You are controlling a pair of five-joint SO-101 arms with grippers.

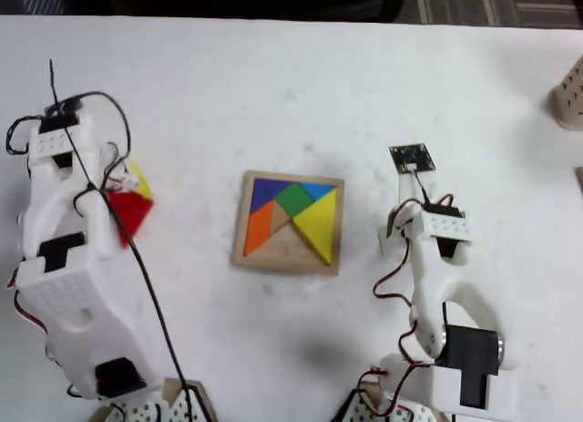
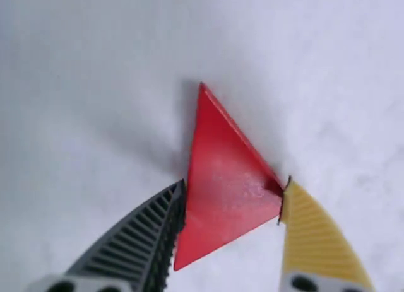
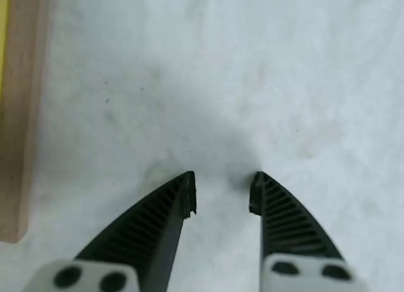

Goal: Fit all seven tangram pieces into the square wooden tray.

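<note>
The left gripper (image 2: 232, 186) is pressed together on the red triangle (image 2: 221, 166). Its dark finger (image 2: 158, 235) bears against the piece's longest edge, and its yellow finger (image 2: 309, 235) meets the opposite corner. That long edge runs straight out ahead of the jaws, with the sharp tip pointing away from the wrist. Whether the piece is lifted or lies flat on the table (image 2: 76, 84) cannot be determined.

Outward from this gripper, the wooden tray (image 1: 240, 231) lies off to the side, toward the other arm and well apart, with plain tabletop between them. In the tray, a blue piece (image 1: 264, 192), a green piece (image 1: 293, 199), an orange piece (image 1: 260, 229) and a yellow piece (image 1: 319, 223) are seated. A patch of uncovered wood (image 1: 290, 244) shows against the rim nearest the robot, and it is judged the likely seat for the triangle.

The right gripper (image 3: 222, 181) has its fingers spread with nothing between them. It hovers over the table just beside the tray's outer wall (image 3: 19, 115). It is the nearer arm to the tray, but the left one carries the piece.

Assessment: the coming move calls for a sideways carry toward the tray and a turn of the wrist to line the long edge up with the gap. There are two risks. The grip on a single corner may let the piece swivel, and a trailing point may catch the tray's rim on entry.
</note>
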